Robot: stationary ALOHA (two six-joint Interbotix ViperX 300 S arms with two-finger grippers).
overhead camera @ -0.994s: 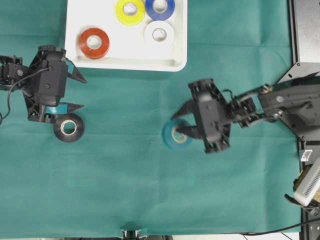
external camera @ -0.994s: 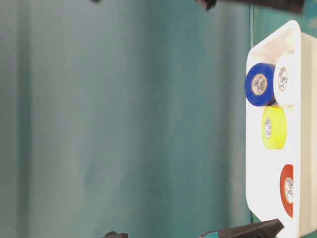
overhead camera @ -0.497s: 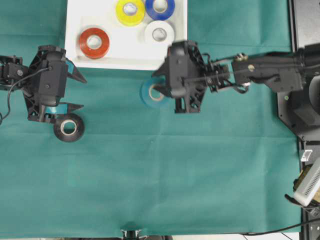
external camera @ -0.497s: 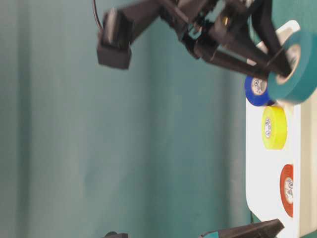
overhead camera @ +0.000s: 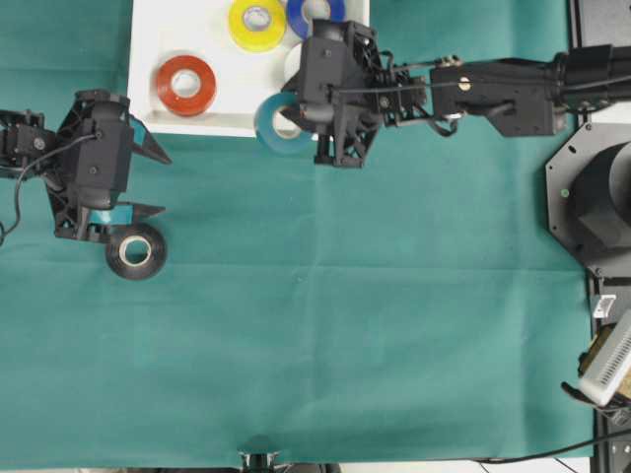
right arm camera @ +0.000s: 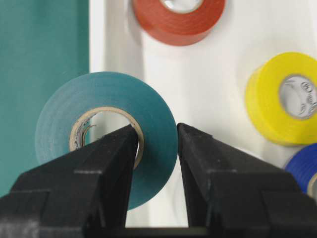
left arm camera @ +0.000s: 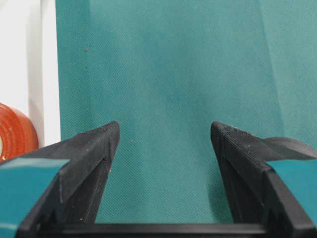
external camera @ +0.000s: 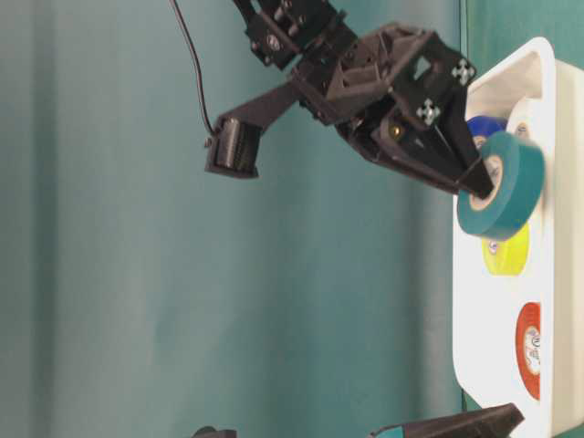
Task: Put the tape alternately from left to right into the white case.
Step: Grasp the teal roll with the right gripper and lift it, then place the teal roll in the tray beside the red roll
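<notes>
Four rolls already lie inside the white case (overhead camera: 246,123), the wide shallow tray with a low rim at the top of the overhead frame: red-orange roll (overhead camera: 185,85) toward its left, yellow roll (overhead camera: 257,20), blue roll (overhead camera: 314,10) and a white roll (overhead camera: 293,61) partly hidden behind the arm. Next in size, the right gripper (overhead camera: 296,111) reaches in from the right and has its jaws clamped on the wall of the teal roll (overhead camera: 277,126), one finger through the pale core and one outside, as the right wrist view shows. That roll hangs over the tray's lower rim, half above white plastic and half above the green cloth (overhead camera: 345,325). To finish well, I judge it should travel further over the tray floor, into the bare patch between red-orange and white, and be lowered flat before release so it does not catch the rim or roll away. Over at the left, the left gripper (overhead camera: 150,181) hangs with jaws spread and empty, just above the black roll (overhead camera: 135,252), the smallest-looking item, lying flat on the cloth.
</notes>
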